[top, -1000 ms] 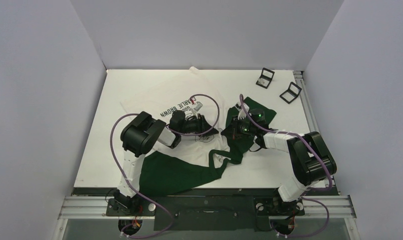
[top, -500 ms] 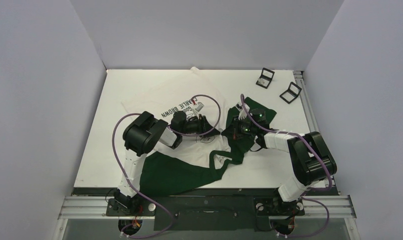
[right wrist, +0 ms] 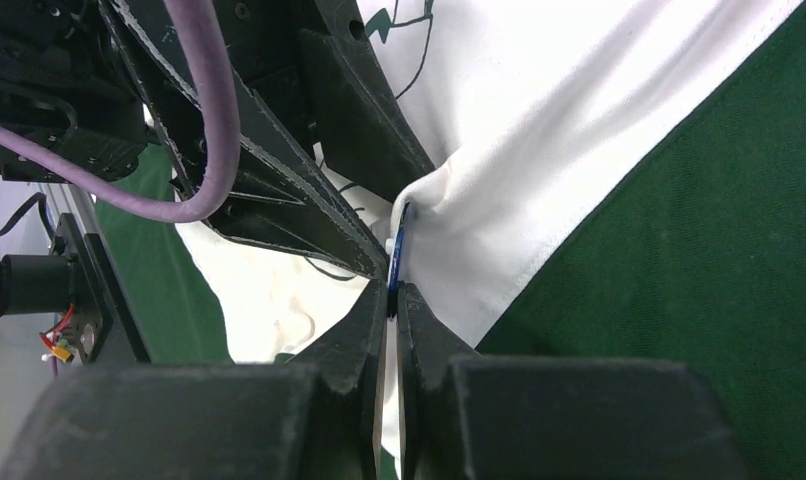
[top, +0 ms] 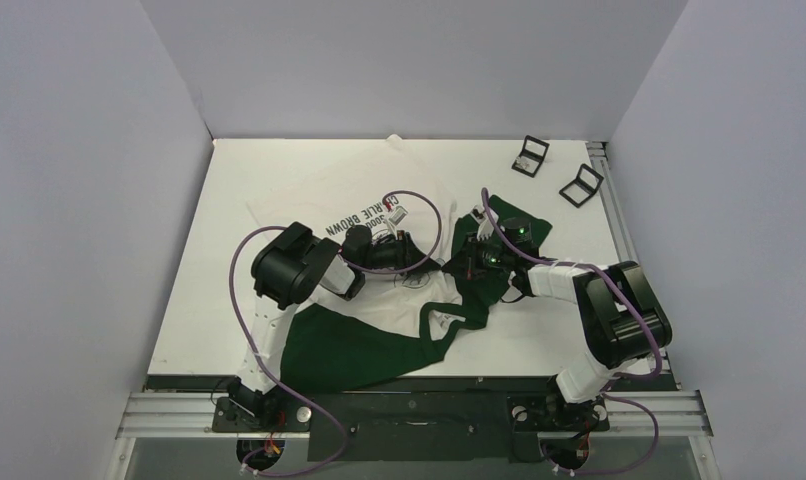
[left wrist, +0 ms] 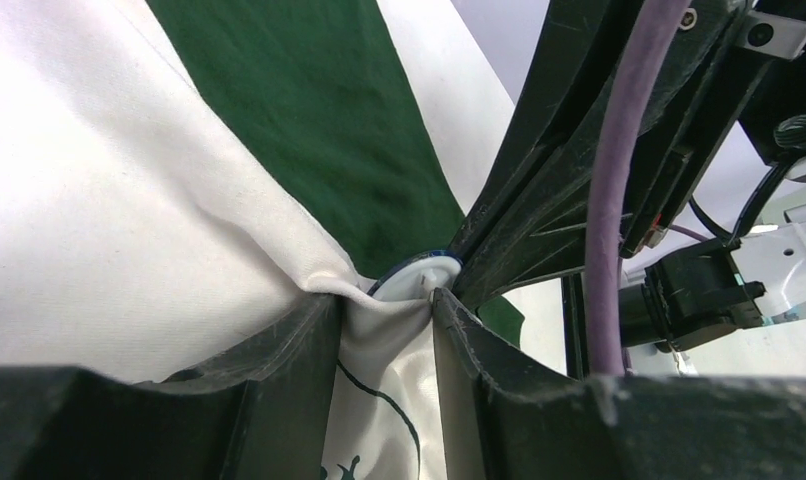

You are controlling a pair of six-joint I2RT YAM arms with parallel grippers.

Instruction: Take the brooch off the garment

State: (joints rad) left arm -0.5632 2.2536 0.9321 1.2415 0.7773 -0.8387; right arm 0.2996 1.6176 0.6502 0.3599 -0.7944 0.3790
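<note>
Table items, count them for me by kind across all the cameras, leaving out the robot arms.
Garment: 1
Brooch: 1
Small black square frames: 2
Total: 4

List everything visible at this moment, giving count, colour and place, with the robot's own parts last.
garment: one, white with dark green sleeves, crumpled across the middle of the table.
brooch: one, white disc with a blue rim, in a pucker of white cloth between the two grippers.
square frames: two, black, at the table's far right corner.
table: one, white, under everything.
cables: purple, looping along each arm.
left gripper: one, black, closed on a fold of white cloth beside the brooch.
right gripper: one, black, shut on the brooch's rim.
</note>
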